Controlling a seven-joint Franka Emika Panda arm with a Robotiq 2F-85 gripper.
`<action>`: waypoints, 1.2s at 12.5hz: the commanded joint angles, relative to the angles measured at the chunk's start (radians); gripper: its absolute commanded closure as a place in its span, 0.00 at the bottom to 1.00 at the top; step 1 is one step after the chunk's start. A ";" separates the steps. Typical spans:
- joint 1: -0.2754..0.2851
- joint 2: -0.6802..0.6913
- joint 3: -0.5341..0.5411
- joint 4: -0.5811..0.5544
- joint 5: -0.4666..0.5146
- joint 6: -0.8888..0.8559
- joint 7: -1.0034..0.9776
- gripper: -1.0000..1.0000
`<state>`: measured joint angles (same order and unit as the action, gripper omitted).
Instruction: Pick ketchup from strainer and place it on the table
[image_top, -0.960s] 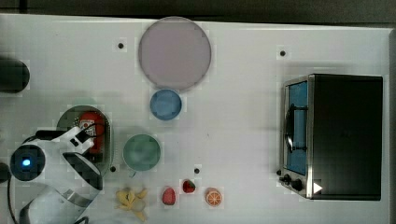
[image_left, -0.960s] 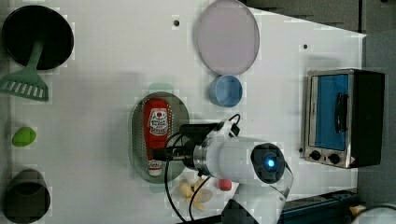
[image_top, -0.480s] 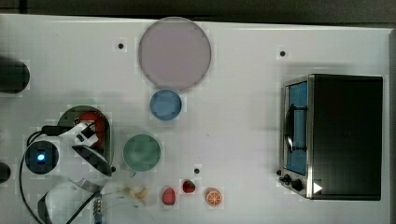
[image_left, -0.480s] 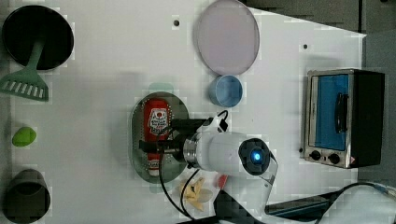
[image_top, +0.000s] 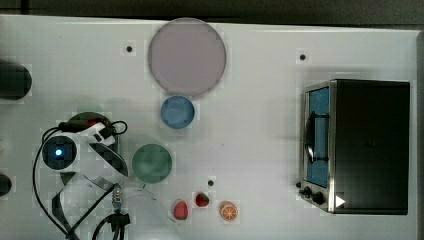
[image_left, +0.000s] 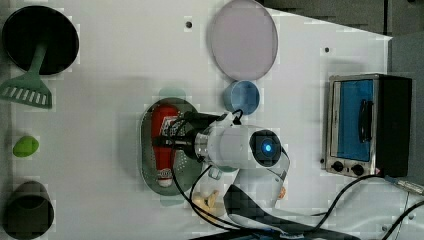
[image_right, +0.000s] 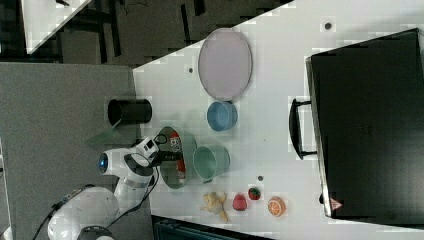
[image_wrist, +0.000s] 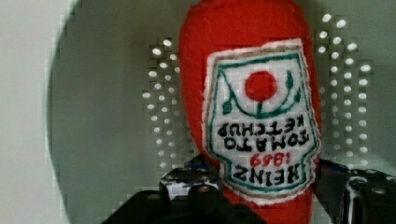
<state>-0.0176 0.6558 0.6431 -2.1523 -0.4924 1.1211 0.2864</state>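
Since a second ago the arm has swung further over the strainer (image_left: 167, 152), and the pincer (image_left: 172, 141) that hovered above the ketchup (image_left: 163, 145) is now down across the bottle's middle. In the left view its dark fingers (image_left: 186, 120) reach over the red body from the left view's right. The wrist view shows the label close up, with a black finger on either side of the ketchup's (image_wrist: 254, 107) lower body and the perforated basin of the strainer (image_wrist: 116, 116) behind it. Whether the fingers press the bottle or merely flank it I cannot tell; they stand about a bottle's width apart.

The ketchup lies lengthwise inside the strainer, white cap toward the counter's (image_left: 115, 75) near edge in the left view, not lifted. The strainer sits near the counter's edge at the top view's left, where the arm covers most of it.

Just beside it stands a green bowl (image_top: 151, 162), with a blue bowl (image_top: 177, 111) and a large grey plate (image_top: 186, 56) beyond. Two strawberries (image_top: 181, 210) and an orange slice (image_top: 228, 211) lie along the counter's near edge. A toaster oven (image_top: 360, 145) stands by the counter's opposite end.
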 joint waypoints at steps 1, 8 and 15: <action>0.026 -0.037 0.017 0.013 -0.006 -0.020 0.053 0.42; -0.024 -0.303 0.111 0.052 0.237 -0.260 0.044 0.42; -0.133 -0.405 0.044 0.351 0.402 -0.745 -0.151 0.42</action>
<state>-0.0742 0.2332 0.7520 -1.8076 -0.1148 0.4172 0.2166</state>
